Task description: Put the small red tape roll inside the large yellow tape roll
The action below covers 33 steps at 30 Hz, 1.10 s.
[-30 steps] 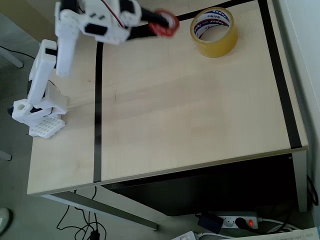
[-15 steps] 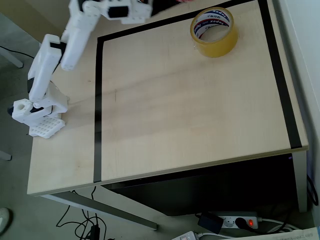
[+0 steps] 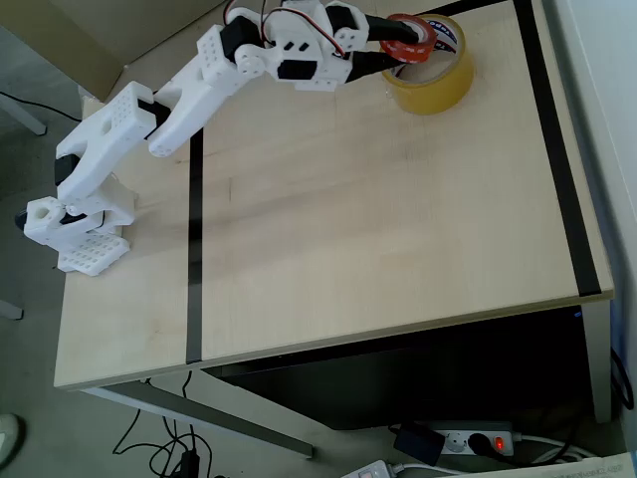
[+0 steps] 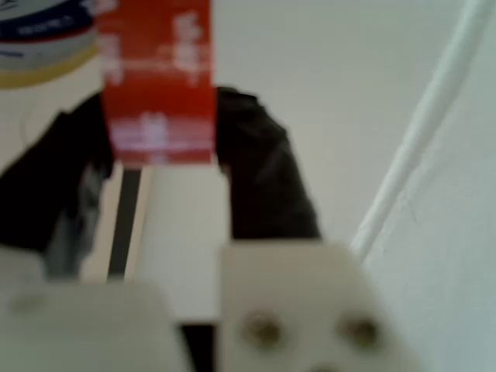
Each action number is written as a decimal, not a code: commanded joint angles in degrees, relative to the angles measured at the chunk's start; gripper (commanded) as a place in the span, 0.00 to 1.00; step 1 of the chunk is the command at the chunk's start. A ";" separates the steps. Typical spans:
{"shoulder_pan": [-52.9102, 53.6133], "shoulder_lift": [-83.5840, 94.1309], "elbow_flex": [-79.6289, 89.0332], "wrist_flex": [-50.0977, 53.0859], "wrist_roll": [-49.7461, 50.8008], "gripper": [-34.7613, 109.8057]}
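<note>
Now the tool point(image 3: 401, 40) has swung the small red tape roll point(image 3: 409, 33) over the large yellow tape roll point(image 3: 438, 82).

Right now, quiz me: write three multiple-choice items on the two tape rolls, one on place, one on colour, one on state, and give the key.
1. Seen from overhead, where is the small red tape roll?
A. Over the large yellow tape roll's left rim
B. At the table's near edge
C. On the floor

2. What colour are the lines on the table?
A. Green
B. Black
C. White

3. What are the fingers doing?
A. Open, empty
B. Resting on the table
C. Shut on the red roll

Key: 1 A, the overhead view shows red overlapping the yellow ring. 2 B, dark strips frame the wood. 3 C, the wrist view shows red tape between black fingers.
</note>
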 commanded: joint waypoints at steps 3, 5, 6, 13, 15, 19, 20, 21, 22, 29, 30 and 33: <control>-1.32 3.96 -1.41 -0.88 -2.72 0.34; -1.32 3.96 -1.23 -0.35 -2.72 0.36; -1.23 3.96 -1.14 -0.09 -2.72 0.36; -0.88 4.22 -1.05 1.67 -2.72 0.39; -0.88 4.22 -1.05 1.93 -2.72 0.40; -0.97 4.31 -1.41 2.99 -2.72 0.41; -0.97 4.39 -2.11 3.96 -2.72 0.41; -0.97 4.39 -3.25 5.27 -2.72 0.41; -0.97 4.39 -4.92 7.03 -2.37 0.41; -0.18 14.59 -9.84 26.19 -2.20 0.24; 0.18 16.35 -9.93 29.27 -2.20 0.24; 0.88 21.09 -13.01 40.52 -2.20 0.24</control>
